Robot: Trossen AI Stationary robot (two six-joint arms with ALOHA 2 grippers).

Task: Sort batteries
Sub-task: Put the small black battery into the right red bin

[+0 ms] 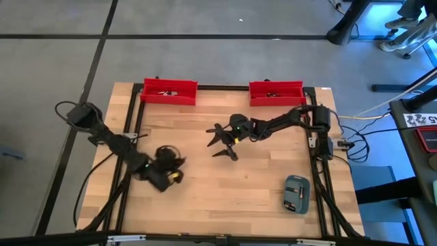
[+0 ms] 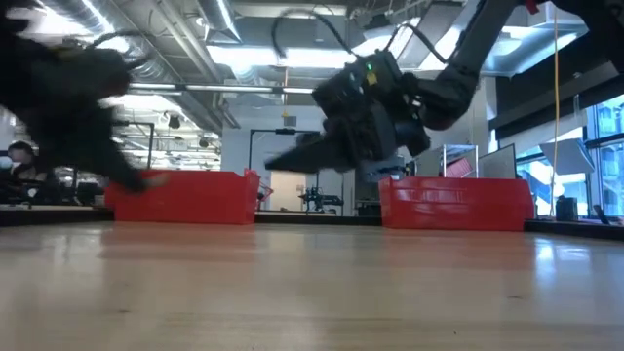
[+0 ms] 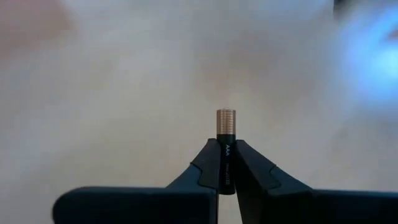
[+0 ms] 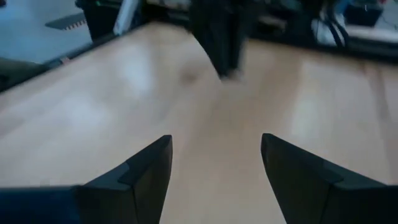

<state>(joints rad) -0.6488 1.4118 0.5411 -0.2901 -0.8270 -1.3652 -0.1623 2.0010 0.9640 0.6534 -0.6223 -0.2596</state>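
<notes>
The left hand [image 3: 226,177] is clamped on a single AAA battery [image 3: 226,146], which stands up between the fingertips with its coppery end poking out beyond them; in the high view this hand [image 1: 171,175] sits on the near side of the bench [image 1: 225,198], well short of the left red bin [image 1: 168,92]. To do the carry well, I judge it should head for the right hand, keep the pinch firm so the slim cell cannot pivot, and let go only once the right hand has taken the battery. Further right of that bin, the right hand [image 1: 223,144] hovers over mid-bench with its fingers [image 4: 140,177] spread wide and nothing between them; it should meet the left hand to take the battery. The right red bin [image 1: 276,93] and a grey-blue case [image 1: 297,194] lie beyond it.
</notes>
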